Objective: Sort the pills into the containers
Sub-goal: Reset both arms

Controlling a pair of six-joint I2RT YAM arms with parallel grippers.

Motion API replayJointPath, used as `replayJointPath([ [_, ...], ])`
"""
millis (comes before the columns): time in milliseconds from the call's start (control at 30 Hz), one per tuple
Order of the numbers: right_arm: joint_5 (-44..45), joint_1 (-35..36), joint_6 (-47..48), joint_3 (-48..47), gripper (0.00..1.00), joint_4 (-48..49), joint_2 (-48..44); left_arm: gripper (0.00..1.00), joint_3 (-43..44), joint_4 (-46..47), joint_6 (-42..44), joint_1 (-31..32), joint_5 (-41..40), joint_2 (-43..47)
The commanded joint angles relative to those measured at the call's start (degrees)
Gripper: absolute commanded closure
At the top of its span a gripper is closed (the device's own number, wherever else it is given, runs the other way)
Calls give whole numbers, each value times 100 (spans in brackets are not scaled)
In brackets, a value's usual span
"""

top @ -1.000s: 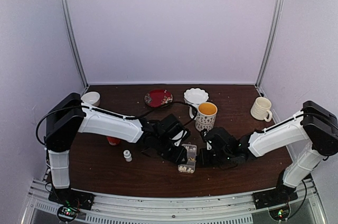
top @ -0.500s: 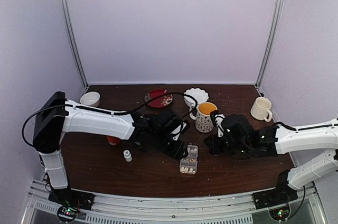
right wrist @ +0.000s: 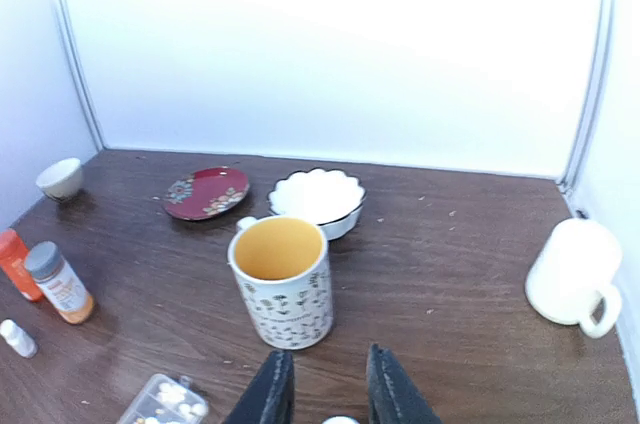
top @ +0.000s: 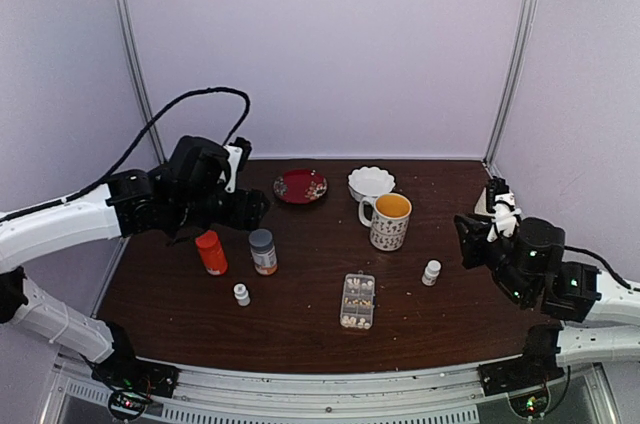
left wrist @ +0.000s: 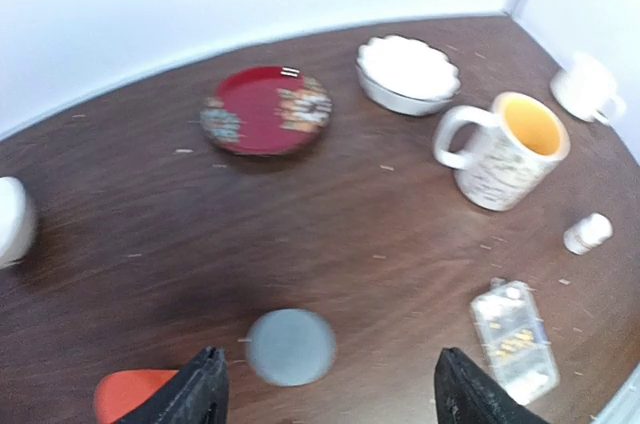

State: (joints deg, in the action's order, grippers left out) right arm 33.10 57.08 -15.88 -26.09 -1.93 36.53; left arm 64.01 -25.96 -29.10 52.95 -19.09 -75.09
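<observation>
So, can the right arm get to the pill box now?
Probably yes. The pill box lies in the open. Only a small white bottle stands between it and the right end effector, low enough to pass over. The left arm is far off.

Pills [left wrist: 512, 342] blurred, perhaps uncountable.

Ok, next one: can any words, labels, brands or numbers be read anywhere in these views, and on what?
No text can be read in any view.
grey-capped bottle: has a printed label, too small and blurred to read.
yellow-lined mug: the dark marks are a leaf pattern, not letters.
red plate: decorative pattern only, no words.
</observation>
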Motion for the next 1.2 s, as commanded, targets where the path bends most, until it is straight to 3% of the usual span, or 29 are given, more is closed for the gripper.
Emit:
replayJointPath([
  [0,769,-38,1480,498,63,879,-648,23,-372,-340,331,-506,-796,568],
  [33,771,-39,1770,618,53,1042,-810,20,-424,-409,375,-599,-949,691],
  [100,971,-44,2017,813,40,1300,-1070,4,-557,-561,297,-839,-1384,960],
  [300,2005,-101,2131,877,17,1226,-1113,2,-1484,-156,-52,-2364,-563,2013],
  [433,2296,-325,2107,841,14,1093,-873,2,-2141,231,-479,-3359,45,2237],
  [500,2198,-618,2049,1068,15,1567,-906,2,-2516,640,-397,-3616,160,2359],
  [667,1330,-1576,2051,1849,9,3098,-1396,3,-3198,1631,33,-3713,320,3012],
  [733,924,-2099,1883,1883,8,3131,-1349,3,-3325,1896,359,-3713,242,3198],
  [833,179,-2929,1796,1785,5,3132,-770,3,-3532,2421,831,-3721,-17,3287],
  [967,-498,-3712,1862,1818,5,3858,400,2,-4031,3639,1219,-3722,74,3441],
  [1067,-995,-4032,1823,1845,5,4466,1200,2,-4337,4410,1560,-3722,91,3483],
  [1167,-958,-4114,2247,1878,5,5550,2160,3,-4249,4351,1777,-3722,-103,3377],
])
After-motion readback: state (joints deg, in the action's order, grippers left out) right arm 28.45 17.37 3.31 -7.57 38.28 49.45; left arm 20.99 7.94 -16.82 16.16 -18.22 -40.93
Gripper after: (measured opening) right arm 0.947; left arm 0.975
